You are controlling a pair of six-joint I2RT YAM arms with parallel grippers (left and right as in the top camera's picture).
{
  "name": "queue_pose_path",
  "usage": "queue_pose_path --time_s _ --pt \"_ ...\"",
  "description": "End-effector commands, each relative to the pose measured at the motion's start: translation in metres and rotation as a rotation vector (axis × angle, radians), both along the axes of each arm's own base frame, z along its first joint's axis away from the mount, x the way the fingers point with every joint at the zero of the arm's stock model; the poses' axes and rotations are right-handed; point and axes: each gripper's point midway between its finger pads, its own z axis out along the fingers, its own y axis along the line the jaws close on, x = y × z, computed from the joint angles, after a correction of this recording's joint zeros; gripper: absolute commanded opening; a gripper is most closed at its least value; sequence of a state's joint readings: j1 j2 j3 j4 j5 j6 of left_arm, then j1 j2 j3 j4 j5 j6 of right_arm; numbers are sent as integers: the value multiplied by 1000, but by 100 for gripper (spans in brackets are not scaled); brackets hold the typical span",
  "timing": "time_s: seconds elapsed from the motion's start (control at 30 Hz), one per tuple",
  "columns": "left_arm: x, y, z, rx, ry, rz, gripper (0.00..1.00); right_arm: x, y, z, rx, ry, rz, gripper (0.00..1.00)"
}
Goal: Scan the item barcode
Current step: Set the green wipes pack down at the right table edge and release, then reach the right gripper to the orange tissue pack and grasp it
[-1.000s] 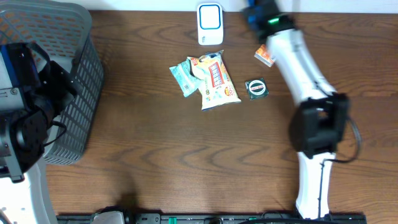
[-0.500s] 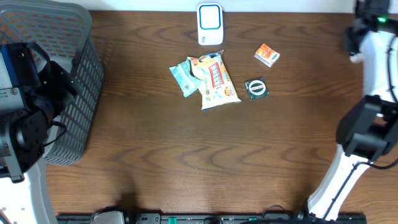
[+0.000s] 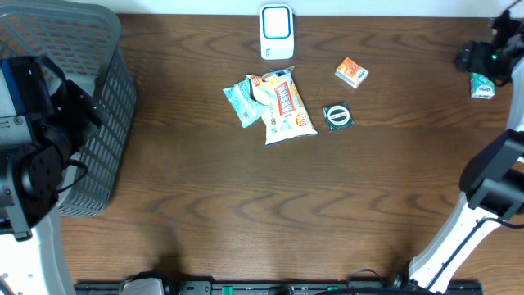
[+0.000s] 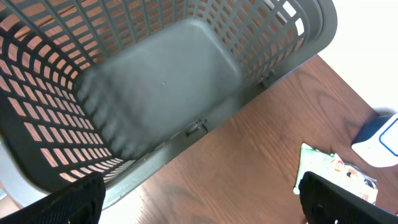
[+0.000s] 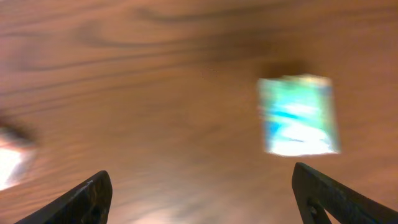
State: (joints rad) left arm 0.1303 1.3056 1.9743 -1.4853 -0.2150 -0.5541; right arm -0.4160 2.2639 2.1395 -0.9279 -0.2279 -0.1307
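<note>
The right gripper (image 5: 199,186) is open and empty above the table (image 3: 246,205). A small green packet (image 5: 298,115) lies flat just ahead of it, towards its right finger, at the table's far right edge and well apart from the scanner (image 3: 276,31). The right arm is nearer. The left gripper (image 4: 202,199) is open over the basket (image 4: 155,81). Blur hides any barcode.

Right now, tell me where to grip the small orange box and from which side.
Take the orange box across its narrower width, from straight above: it lies flat and skewed on the table, with bare wood on every side.
</note>
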Motion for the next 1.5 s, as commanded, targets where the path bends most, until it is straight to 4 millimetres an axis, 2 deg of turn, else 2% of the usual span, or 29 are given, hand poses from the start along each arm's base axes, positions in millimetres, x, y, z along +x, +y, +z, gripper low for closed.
queue_pose_path --time_s 0.0,0.07,0.1,0.23,0.27,0.33,0.4,0.47,0.5,0.67,0.8,0.9,1.1,1.33,1.47 --pt "-1 2 2 -2 -7 13 98 14 79 7 249 -59 183 91" --pt "-1 2 2 -2 -7 13 98 15 101 7 276 -51 227 91" --pt "-1 2 2 -2 -7 13 98 19 121 6 272 -47 261 83" --pt "-1 2 2 -2 -7 13 98 33 168 0 249 -59 352 84" --pt "-1 2 2 -2 -7 13 98 35 175 -2 235 -57 361 84" --pt "-1 2 2 -2 -7 13 97 40 191 -10 199 -47 382 78" --pt "-1 2 2 -2 -7 13 98 43 209 -21 166 -28 405 67" --pt "-1 2 2 -2 -7 13 98 44 224 -34 130 -2 421 53" --pt "-1 2 2 -2 -7 13 98 44 230 -41 105 13 425 51" --pt "-1 2 2 -2 -7 13 98 47 251 -72 -42 71 428 49" --pt "-1 2 2 -2 -7 13 98 46 272 -85 -64 82 461 47" --pt "-1 2 2 -2 -7 13 98 46 277 -90 -108 91 461 41" --pt "-1 2 2 -2 -7 13 98 46 273 -98 -158 115 404 38" --pt "-1 2 2 -2 -7 13 98 43 274 -120 -142 153 383 31" --pt "-1 2 2 -2 -7 13 98 38 257 -126 -207 195 319 27"
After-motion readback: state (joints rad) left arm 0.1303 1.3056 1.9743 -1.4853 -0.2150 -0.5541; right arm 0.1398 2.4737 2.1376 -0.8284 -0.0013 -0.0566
